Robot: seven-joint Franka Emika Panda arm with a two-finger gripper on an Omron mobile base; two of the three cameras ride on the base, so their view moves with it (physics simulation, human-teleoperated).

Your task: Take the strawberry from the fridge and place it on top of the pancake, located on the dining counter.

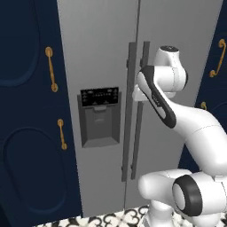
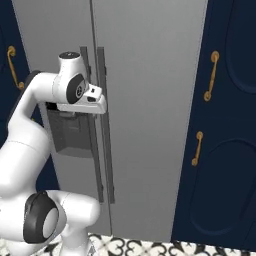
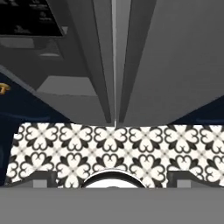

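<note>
Rising nearest the cameras, white arm base and elbow, with the gripper [image 2: 100, 107] hanging clear in front of the two long vertical handles [image 1: 132, 111] at the middle seam of the fridge [image 1: 102, 53]. In the hand view, finger tips [image 3: 41, 178] showing far apart at the two bottom corners, so jaws standing wide and holding nothing. Looking along that view: both doors shut, handles running down either side of the seam, patterned floor tiles [image 3: 113, 144] below. Hiding the strawberry entirely behind those closed doors; shelf and exact spot impossible to tell. Judging from the task alone: a tiny, light, soft berry, easily bruised and liable to roll or slip, so calling for a gentle pinch across its widest part with little squeeze. Needing a door opened first; stiff, rigid handle, best taken around its mid length. Neither of the two handles lying between the fingers, and neither touched. Dark dispenser panel [image 1: 99, 116] sitting on the left door, navy cabinets with gold handles [image 1: 51, 69] flanking both sides. Pancake and dining counter lying outside these pictures.
</note>
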